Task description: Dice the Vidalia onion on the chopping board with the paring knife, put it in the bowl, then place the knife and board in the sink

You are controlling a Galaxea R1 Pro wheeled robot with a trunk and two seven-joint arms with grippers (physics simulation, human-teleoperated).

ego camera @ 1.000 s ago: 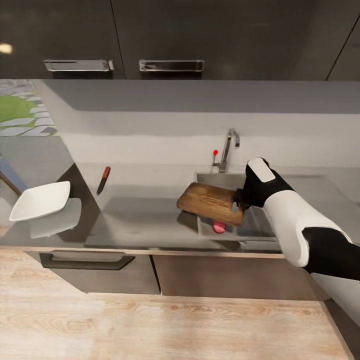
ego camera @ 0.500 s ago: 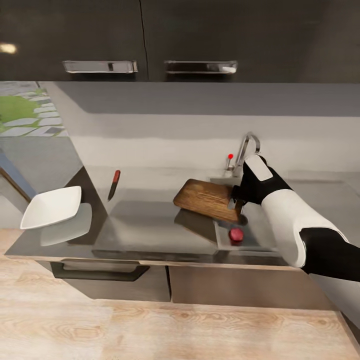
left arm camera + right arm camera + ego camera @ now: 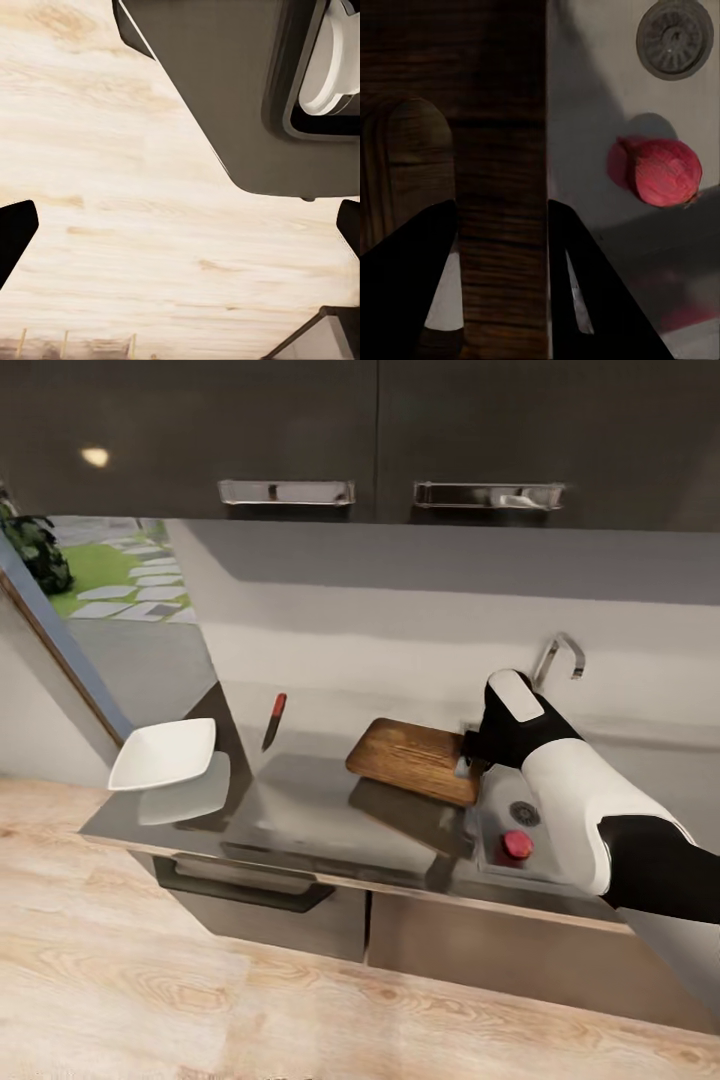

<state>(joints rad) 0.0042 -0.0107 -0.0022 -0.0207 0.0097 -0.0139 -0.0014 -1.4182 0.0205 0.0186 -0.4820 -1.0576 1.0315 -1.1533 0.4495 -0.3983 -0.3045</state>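
Fingers (image 3: 412, 285) of the right gripper (image 3: 502, 277) clamp the end strip of the chopping board (image 3: 415, 758) beside its slot handle, one dark finger on each side of the wood in the right wrist view. From the head camera the right gripper (image 3: 470, 752) grips the board's end nearest the sink (image 3: 495, 830), and the board is lifted clear of the countertop (image 3: 300, 810), roughly level with a slight tilt, its reflection lying on the glossy grey surface beneath. Most of the board hangs over the worktop, just beside the basin's edge.

Down in the sink lies the onion (image 3: 517, 844) (a red-skinned one in these renders), close to the round dark drain (image 3: 525, 813). The right wrist view shows the onion (image 3: 664, 171) on the grey basin floor, apart from the board (image 3: 472, 112), with the drain (image 3: 675, 37) a little beyond it. The chrome tap (image 3: 560, 655) rises behind the arm.

Further along the worktop the paring knife (image 3: 273, 721) lies flat, red handle towards the wall, well apart from the board. The white bowl (image 3: 165, 754) sits near the counter's far end, beyond the knife.

The left gripper's (image 3: 180, 232) dark fingertips (image 3: 15, 232) stand wide apart with nothing between them, over pale wooden floor (image 3: 112, 210).
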